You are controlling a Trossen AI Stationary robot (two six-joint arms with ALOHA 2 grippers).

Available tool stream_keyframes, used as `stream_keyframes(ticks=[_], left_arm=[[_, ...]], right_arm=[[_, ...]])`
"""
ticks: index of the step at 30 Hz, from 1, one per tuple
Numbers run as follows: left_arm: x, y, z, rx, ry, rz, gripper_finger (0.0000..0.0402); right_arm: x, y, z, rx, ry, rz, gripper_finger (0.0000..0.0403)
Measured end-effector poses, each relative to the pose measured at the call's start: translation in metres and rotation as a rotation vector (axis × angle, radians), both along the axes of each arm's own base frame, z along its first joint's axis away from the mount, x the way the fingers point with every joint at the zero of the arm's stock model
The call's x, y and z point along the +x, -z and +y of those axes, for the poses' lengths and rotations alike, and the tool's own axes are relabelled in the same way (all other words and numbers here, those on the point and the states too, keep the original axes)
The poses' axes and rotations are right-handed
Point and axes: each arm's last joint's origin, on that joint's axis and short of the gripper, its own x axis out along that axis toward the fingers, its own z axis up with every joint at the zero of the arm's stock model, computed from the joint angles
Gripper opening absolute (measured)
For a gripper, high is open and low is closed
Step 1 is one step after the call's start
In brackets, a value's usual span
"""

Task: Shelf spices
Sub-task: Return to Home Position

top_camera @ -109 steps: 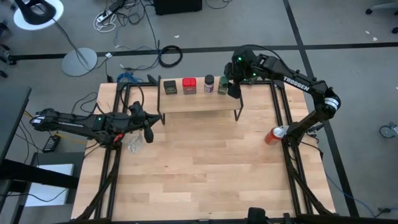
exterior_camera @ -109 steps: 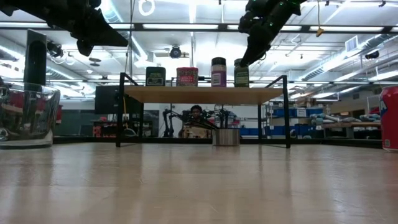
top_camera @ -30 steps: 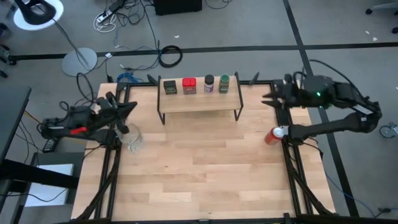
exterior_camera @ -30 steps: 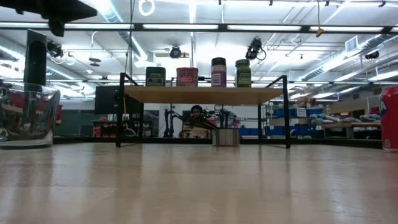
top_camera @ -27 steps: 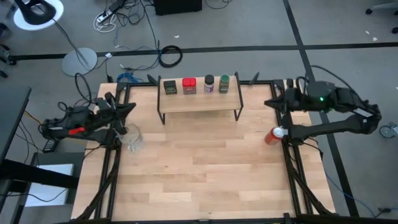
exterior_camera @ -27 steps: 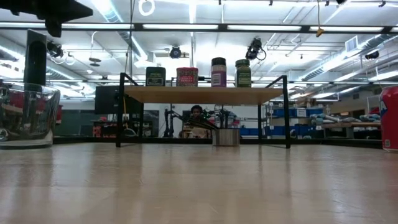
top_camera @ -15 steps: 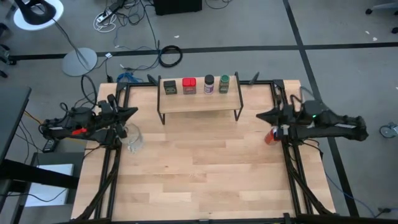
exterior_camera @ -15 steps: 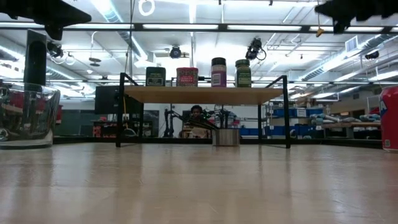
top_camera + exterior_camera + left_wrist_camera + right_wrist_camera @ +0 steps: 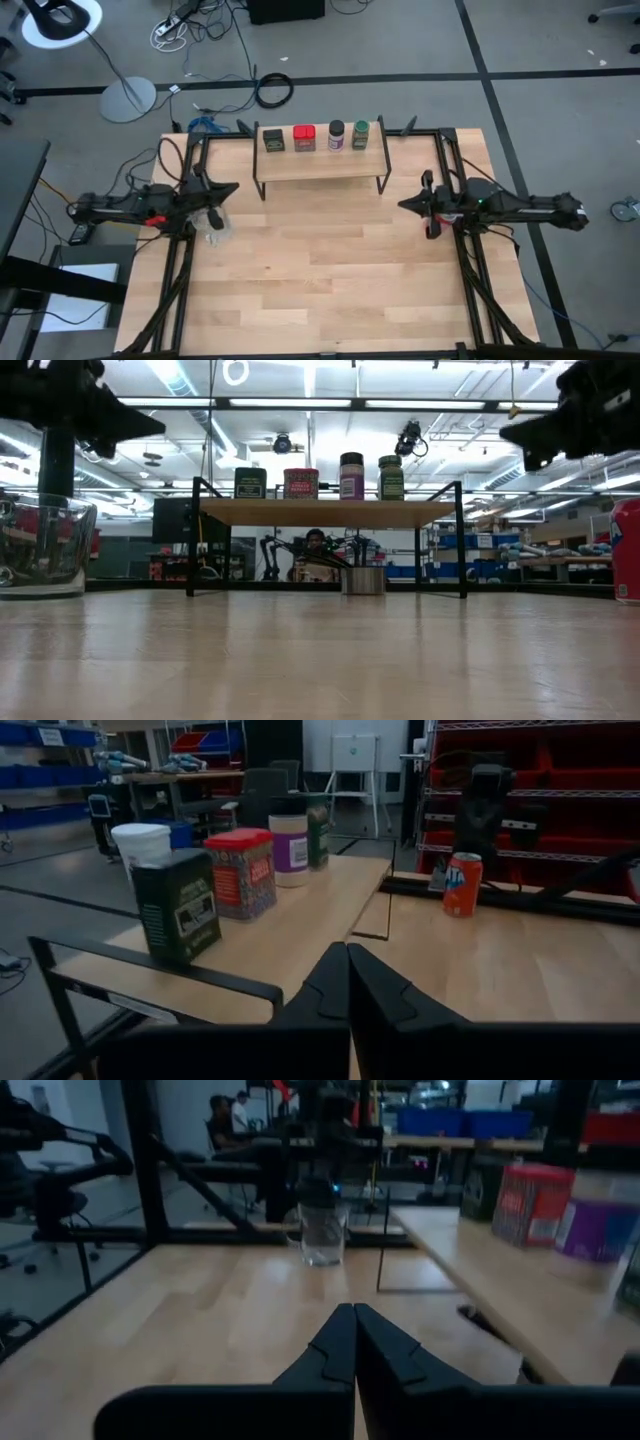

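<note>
Shelf bears four spices, labels illegible; left gripper, right gripper closed.

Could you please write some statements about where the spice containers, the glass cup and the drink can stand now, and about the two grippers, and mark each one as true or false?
1. The dark square tin, red square tin, purple-labelled jar and green jar all stand on the shelf. True.
2. The red square tin is at one end of the row. False: it stands between the dark square tin and the purple-labelled jar.
3. The left gripper and right gripper are shut and empty. True.
4. The clear glass cup stands on the shelf. False: it stands on the table, near the left gripper.
5. The red drink can lies on its side. False: it stands upright on the table.
</note>
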Motion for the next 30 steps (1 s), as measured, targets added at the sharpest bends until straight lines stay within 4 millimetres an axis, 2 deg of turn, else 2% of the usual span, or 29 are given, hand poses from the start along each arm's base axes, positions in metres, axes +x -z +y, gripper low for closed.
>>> stream_keyframes(ticks=[9,17,24,30], left_arm=[[0.011,0.029,-0.003,0.000,0.078,0.007,0.0000],[0.012,0.033,-0.004,0.063,0.097,0.052,0.0000],[0.012,0.037,-0.004,0.069,0.110,0.089,0.0000],[0.013,0.037,-0.005,0.066,0.138,0.085,0.0000]], right_arm=[[0.002,0.027,-0.005,0.014,0.013,-0.006,0.0000],[0.001,0.029,-0.013,0.021,0.015,0.011,0.0000],[-0.001,0.029,-0.021,0.022,0.083,0.014,0.0000],[-0.001,0.029,-0.020,0.046,-0.005,0.014,0.0000]])
